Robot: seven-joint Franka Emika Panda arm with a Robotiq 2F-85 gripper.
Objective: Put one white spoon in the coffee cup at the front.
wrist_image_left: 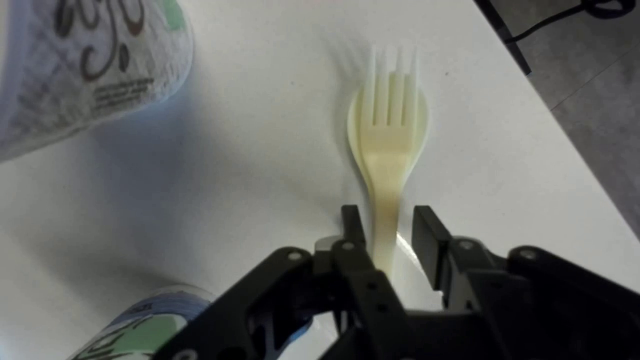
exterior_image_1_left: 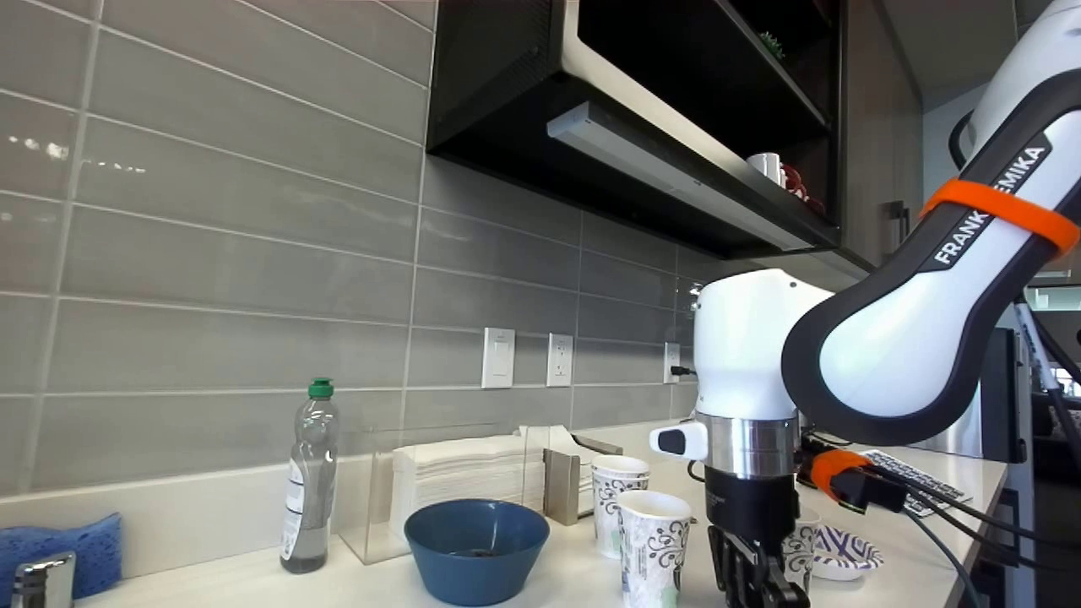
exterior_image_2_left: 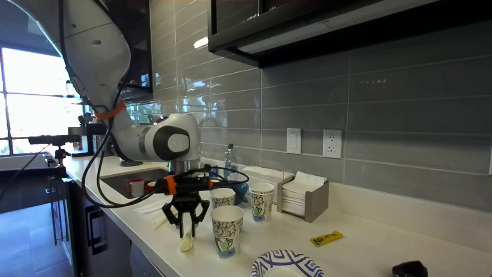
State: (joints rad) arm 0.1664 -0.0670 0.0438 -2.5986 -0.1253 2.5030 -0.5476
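A pale spoon [wrist_image_left: 422, 120] lies on the white counter with a pale fork [wrist_image_left: 384, 145] stacked on top of it. The pair also shows as one pale utensil [exterior_image_2_left: 186, 244] in an exterior view. My gripper [wrist_image_left: 385, 215] is open, its fingers on either side of the handles with a gap at each side. In an exterior view my gripper [exterior_image_2_left: 187, 232] points straight down over the handles. A patterned paper coffee cup [exterior_image_2_left: 226, 234] stands upright just beside it, nearest that camera. It also shows in the wrist view [wrist_image_left: 115, 65]. The lower handle ends are hidden.
More patterned cups [exterior_image_2_left: 262, 204] [exterior_image_2_left: 222, 198] stand behind. A patterned plate [exterior_image_2_left: 261, 267], yellow packet [exterior_image_2_left: 326, 238] and napkin holder [exterior_image_2_left: 319, 202] are on the counter. A blue bowl [exterior_image_1_left: 477, 557] and bottle [exterior_image_1_left: 308, 490] stand farther along. The counter's edge [wrist_image_left: 560, 120] runs close to the utensils.
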